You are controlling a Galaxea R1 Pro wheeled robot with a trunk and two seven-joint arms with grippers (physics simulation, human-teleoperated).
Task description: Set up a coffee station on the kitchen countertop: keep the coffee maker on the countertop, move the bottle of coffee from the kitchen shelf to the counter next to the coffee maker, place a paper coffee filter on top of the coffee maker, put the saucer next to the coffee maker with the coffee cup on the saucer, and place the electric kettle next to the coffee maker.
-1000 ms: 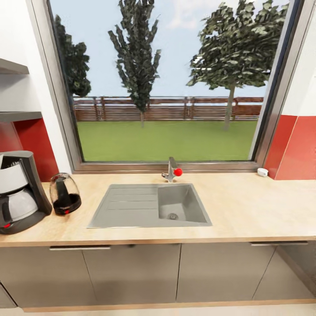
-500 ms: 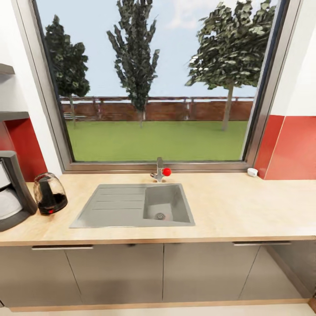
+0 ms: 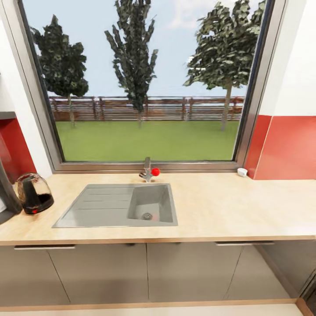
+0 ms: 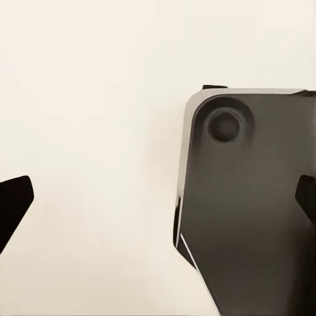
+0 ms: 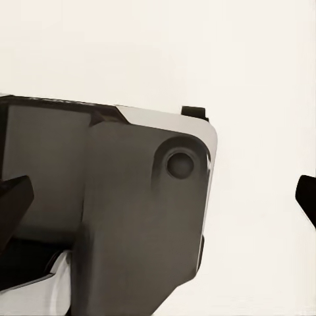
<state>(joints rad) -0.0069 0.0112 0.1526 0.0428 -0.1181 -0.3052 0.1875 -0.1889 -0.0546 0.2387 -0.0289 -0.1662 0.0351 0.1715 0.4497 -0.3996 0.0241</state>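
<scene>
Crowding the countertop's left edge: electric kettle, coffee maker

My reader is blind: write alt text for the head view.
A grey sink with a red-knobbed tap sits in a wooden countertop under a big garden window. A glass kettle stands at the far left.

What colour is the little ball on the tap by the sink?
The ball on the tap is bright red. It shows best in the head view, behind the grey sink.
</scene>
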